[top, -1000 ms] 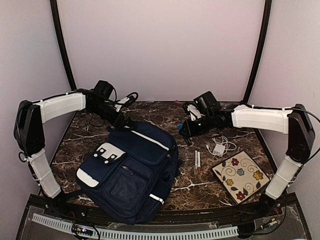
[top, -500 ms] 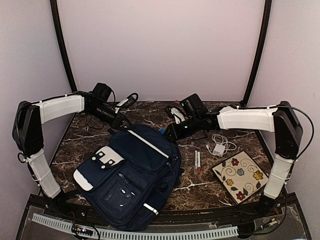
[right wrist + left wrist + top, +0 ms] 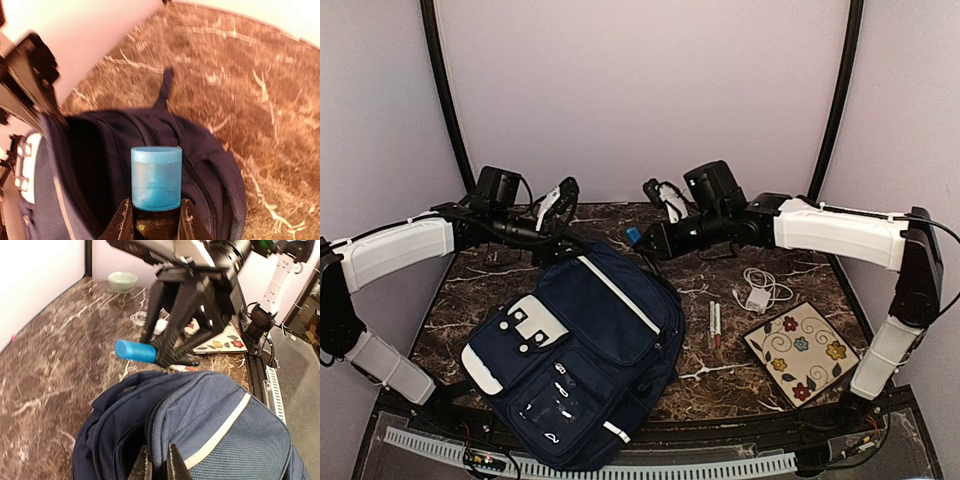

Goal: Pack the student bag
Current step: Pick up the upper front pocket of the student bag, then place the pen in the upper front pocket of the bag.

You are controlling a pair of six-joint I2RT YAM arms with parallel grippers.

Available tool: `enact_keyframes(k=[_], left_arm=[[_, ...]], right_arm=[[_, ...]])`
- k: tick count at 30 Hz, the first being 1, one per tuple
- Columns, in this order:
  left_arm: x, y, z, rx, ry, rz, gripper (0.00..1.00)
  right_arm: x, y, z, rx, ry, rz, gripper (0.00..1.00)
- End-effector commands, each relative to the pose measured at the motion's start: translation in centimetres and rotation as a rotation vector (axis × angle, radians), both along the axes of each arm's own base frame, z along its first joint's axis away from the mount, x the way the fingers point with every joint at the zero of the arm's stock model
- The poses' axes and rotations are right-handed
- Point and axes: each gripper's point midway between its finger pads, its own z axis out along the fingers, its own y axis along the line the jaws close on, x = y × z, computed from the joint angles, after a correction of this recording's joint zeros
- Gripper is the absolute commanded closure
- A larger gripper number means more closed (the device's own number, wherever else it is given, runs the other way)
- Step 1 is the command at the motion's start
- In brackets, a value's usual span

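Fabric at the mouth of the student bag (image 3: 225, 440) pinched between the left jaws, pressed together on a fold of the rim and lifting it, main compartment gaping dark beneath. Right jaws clamped on the lower end of a small blue cylinder (image 3: 156, 177), its pale-blue end poking out ahead of the fingertips, poised just above the far side of that opening, not yet inside. Student bag flat on the table (image 3: 470, 290), left of centre, top toward the far edge, front pockets and grey patch facing up. Further right on the table, well apart from the bag: two pens (image 3: 715, 322) side by side, white charger (image 3: 757, 297) with its coiled cable, flowered square pad (image 3: 800, 352) toward the near right. Step in hand, by the look of it: loading the cylinder into the main compartment. Next move likely calling for a downward dip past the zip line, release only once well inside, left pinch firm throughout to stop the mouth sagging shut.
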Motion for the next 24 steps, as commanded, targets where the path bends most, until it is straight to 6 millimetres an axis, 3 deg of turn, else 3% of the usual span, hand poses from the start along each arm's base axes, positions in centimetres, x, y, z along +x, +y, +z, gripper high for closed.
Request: enact_keyframes(k=[1, 4, 6, 13, 20, 24], left_arm=[[-2.1, -0.9, 6.7, -0.153, -0.275, -0.133, 1.0], [-2.4, -0.8, 7.1, -0.155, -0.299, -0.133, 1.0], [-2.6, -0.7, 7.2, -0.161, -0.303, -0.142, 1.0], [-3.7, -0.8, 7.7, -0.188, -0.309, -0.186, 1.0], [-4.0, -0.8, 7.5, -0.187, -0.313, -0.19, 1.0], [-3.3, -0.7, 7.3, -0.177, -0.322, -0.153, 1.0]], right_arm=[[-0.3, 0.2, 9.5, 0.2, -0.155, 0.005, 1.0], [-1.3, 1.1, 11.2, 0.294, -0.161, 0.067, 1.0], [-2.1, 1.7, 11.2, 0.348, -0.134, 0.107, 1.0], [-2.4, 3.0, 6.7, 0.293, -0.093, 0.156, 1.0], [-1.0, 4.7, 5.1, 0.252, -0.106, 0.186, 1.0], [-3.1, 5.7, 3.9, 0.277, -0.03, 0.296, 1.0]])
